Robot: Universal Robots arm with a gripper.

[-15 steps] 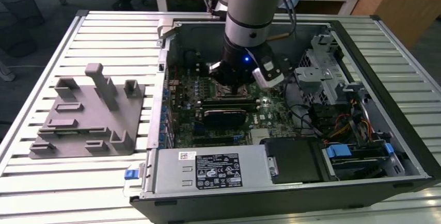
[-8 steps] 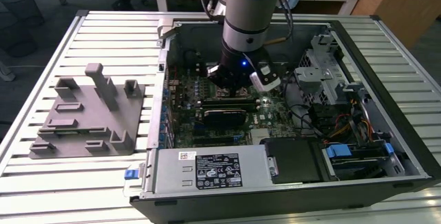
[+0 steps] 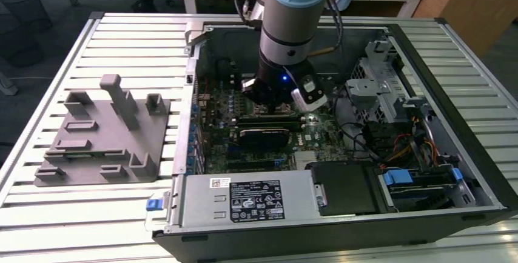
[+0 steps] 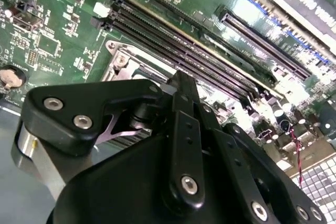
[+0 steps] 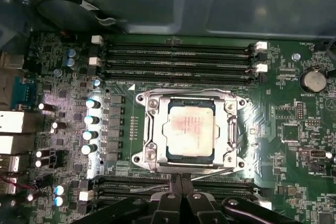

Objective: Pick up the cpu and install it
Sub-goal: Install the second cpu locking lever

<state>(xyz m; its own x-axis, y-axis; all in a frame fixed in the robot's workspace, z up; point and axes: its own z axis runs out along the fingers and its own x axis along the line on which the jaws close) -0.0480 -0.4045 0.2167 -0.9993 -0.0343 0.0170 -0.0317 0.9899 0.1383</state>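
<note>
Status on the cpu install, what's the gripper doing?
Gripper low inside the case, at the socket frame edge; fingers shut on nothing. Cpu lies flat in the socket, nothing on top. Memory slots flank it.

You get even room light in the exterior view; the computer case (image 3: 340,154) interior sits dimmer, with a small blue glow on the arm (image 3: 284,80). In the first wrist view, glare whitens the chip (image 5: 190,127) and nearby capacitors (image 5: 90,120). In the second wrist view the circuit board (image 4: 262,30) blows out and blurs.
</note>
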